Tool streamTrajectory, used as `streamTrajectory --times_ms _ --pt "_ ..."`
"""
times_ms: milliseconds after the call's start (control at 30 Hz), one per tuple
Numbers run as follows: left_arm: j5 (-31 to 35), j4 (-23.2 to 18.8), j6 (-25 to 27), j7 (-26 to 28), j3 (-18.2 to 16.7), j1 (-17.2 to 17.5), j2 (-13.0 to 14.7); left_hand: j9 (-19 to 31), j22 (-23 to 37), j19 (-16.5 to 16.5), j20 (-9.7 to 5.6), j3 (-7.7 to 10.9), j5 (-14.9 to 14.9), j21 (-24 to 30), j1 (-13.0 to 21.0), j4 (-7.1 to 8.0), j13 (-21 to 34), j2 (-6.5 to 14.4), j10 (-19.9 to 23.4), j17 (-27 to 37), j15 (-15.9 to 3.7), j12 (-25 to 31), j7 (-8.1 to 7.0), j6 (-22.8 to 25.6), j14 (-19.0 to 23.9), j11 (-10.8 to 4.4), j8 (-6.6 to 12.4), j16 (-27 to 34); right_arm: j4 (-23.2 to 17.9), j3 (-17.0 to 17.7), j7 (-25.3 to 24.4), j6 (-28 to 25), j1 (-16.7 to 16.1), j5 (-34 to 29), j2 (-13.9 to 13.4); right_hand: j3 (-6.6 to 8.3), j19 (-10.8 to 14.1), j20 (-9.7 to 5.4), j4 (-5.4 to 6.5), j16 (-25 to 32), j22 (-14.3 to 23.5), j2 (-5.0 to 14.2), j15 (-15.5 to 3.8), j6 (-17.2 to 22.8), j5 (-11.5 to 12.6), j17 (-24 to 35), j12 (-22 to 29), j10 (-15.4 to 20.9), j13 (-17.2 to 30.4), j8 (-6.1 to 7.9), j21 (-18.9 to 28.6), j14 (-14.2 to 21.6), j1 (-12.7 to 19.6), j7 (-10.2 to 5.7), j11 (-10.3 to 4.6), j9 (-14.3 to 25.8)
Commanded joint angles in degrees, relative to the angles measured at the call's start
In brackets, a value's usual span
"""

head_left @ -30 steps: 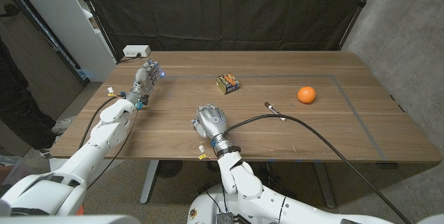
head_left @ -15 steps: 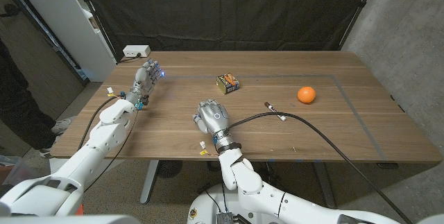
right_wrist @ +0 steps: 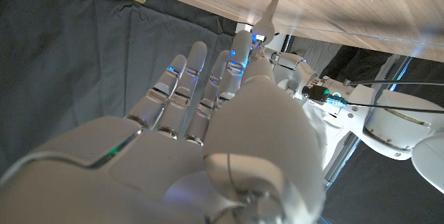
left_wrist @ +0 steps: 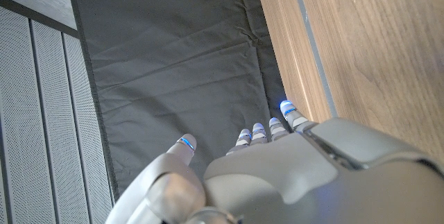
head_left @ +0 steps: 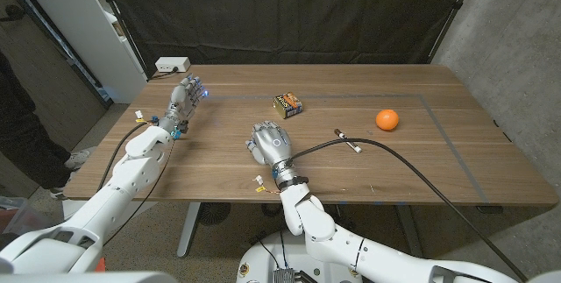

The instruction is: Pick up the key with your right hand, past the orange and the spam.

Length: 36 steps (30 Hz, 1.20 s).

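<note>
The marker pen lies on the worktop, between the spam and the orange. The right hand holds nothing, fingers apart. Reaching over, it might bump the spam or roll the orange.

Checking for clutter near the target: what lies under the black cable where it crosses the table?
The marker pen lies on the bare wooden table right at the cable; the cable's arc may cover its far tip.
</note>
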Motion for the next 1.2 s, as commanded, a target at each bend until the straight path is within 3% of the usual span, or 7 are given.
streamTrajectory --times_ms 33,1200 --pt "-0.4 -1.5 -0.1 0.6 -0.3 1.2 0.5 0.3 0.1 -6.3 0.17 0.29 0.0 -0.1 0.2 -0.01 0.2 4.6 -8.6 0.1 0.22 0.1 0.12 -5.4 -9.0 0.36 0.09 0.1 -1.1 0.4 1.1 1.6 1.0 -1.7 -1.9 -0.50 0.2 -0.90 -0.02 -0.2 0.1 0.27 -8.68 0.2 -0.4 0.1 0.5 0.1 0.3 -0.09 0.5 0.6 0.7 -0.63 -0.66 0.2" --pt "-0.9 -3.2 -0.4 0.9 -0.7 2.5 1.1 0.3 0.1 -6.3 0.19 0.41 -0.1 -0.4 0.1 0.04 0.2 4.6 -8.6 0.1 0.21 0.1 0.10 -5.4 -9.0 0.34 0.08 0.1 -4.5 3.1 5.3 5.2 3.2 -6.3 -5.8 -1.84 0.4 -1.55 0.43 -1.9 0.1 0.27 -8.79 0.5 -0.7 0.6 1.0 0.5 0.0 -0.24 1.3 1.1 1.5 -1.23 -1.68 0.3"
